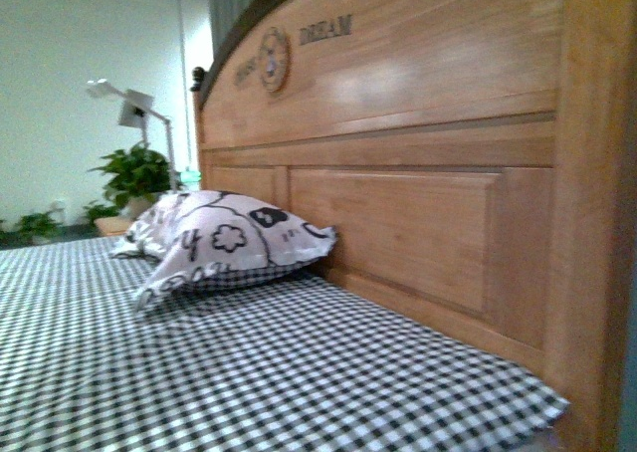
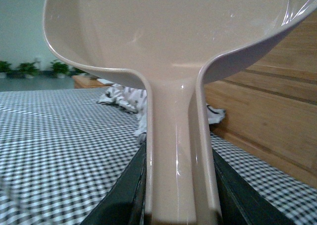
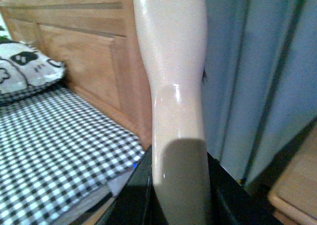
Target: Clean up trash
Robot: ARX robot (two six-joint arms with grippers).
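The trash is out of view in all three views. In the left wrist view my left gripper [image 2: 181, 195] is shut on the stem of a beige plastic dustpan [image 2: 168, 31], whose wide scoop fills the upper part of the frame above the bed. In the right wrist view my right gripper [image 3: 178, 195] is shut on a beige brush handle [image 3: 173, 61] that rises upright between the dark fingers [image 3: 133, 190], next to the bed's corner. Neither arm shows in the front view.
A black-and-white checked sheet [image 1: 249, 372] covers the bed. A white patterned pillow [image 1: 224, 238] lies against the tall wooden headboard [image 1: 418, 153]. Potted plants [image 1: 134, 173] and a white lamp [image 1: 129, 104] stand beyond the bed. Grey-blue curtains [image 3: 257, 76] hang beside the headboard.
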